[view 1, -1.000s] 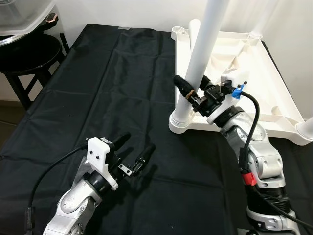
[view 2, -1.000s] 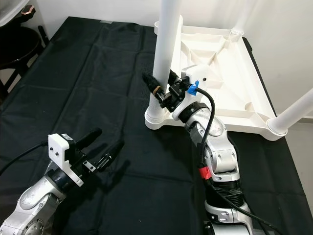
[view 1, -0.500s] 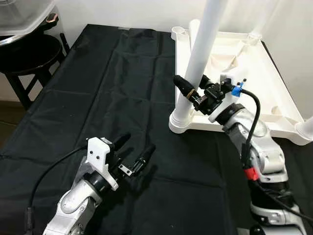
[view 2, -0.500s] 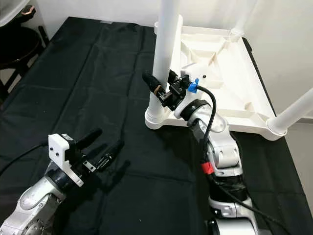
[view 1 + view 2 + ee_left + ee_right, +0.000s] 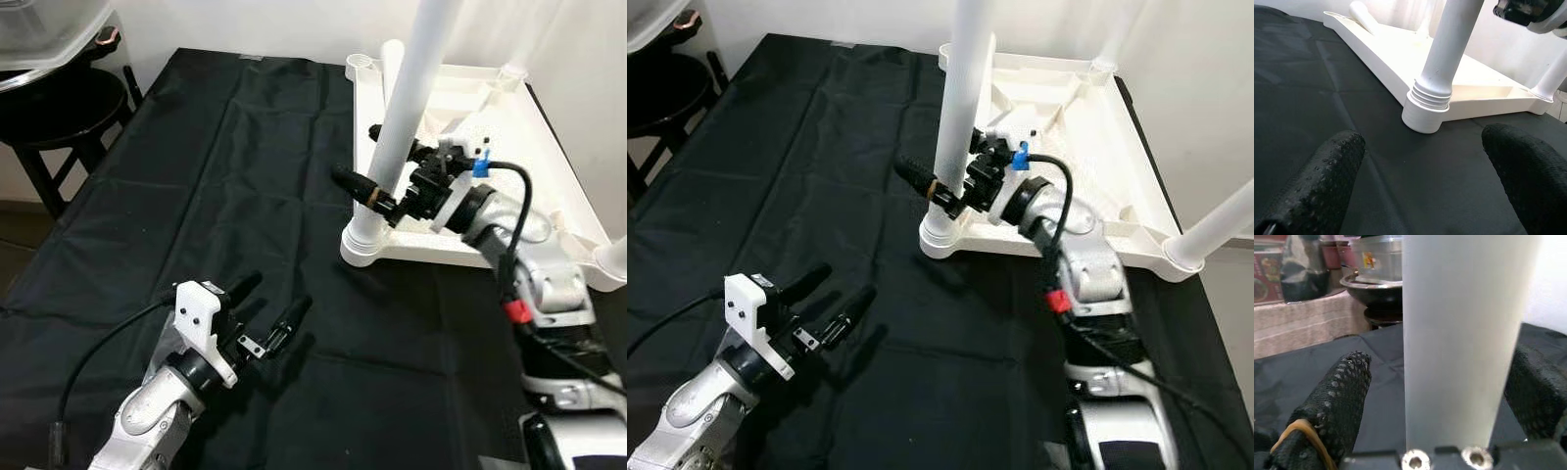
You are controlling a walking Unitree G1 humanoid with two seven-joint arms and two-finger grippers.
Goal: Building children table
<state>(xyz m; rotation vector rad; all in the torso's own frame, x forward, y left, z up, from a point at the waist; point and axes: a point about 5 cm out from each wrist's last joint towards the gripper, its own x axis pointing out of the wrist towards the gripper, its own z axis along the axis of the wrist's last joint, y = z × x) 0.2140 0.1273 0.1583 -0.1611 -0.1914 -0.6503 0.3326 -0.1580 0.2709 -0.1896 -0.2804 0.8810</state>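
Note:
The white children's table (image 5: pixel 509 211) lies upside down on a black cloth. One white leg (image 5: pixel 404 117) stands upright in its near left corner socket (image 5: pixel 362 243). My right gripper (image 5: pixel 377 162) straddles this leg about a third of the way up, open, one finger (image 5: pixel 355 186) in front and the other behind. In the right wrist view the leg (image 5: pixel 1464 342) sits between the fingers (image 5: pixel 1332 401) with a gap on one side. My left gripper (image 5: pixel 277 291) hovers open over the cloth at the front left, holding nothing, and points toward the socket (image 5: pixel 1426 110).
A second leg (image 5: pixel 1215 227) stands at the table's near right corner, and a loose leg (image 5: pixel 392 57) lies inside the tabletop. A black stool (image 5: pixel 59 103) and a clear bin (image 5: pixel 44 24) stand at the far left. The black cloth (image 5: pixel 225 166) is bare on the left.
My right gripper has turned round the upright leg, its front finger swinging left and down as the forearm moved to the right. The left gripper has barely shifted.

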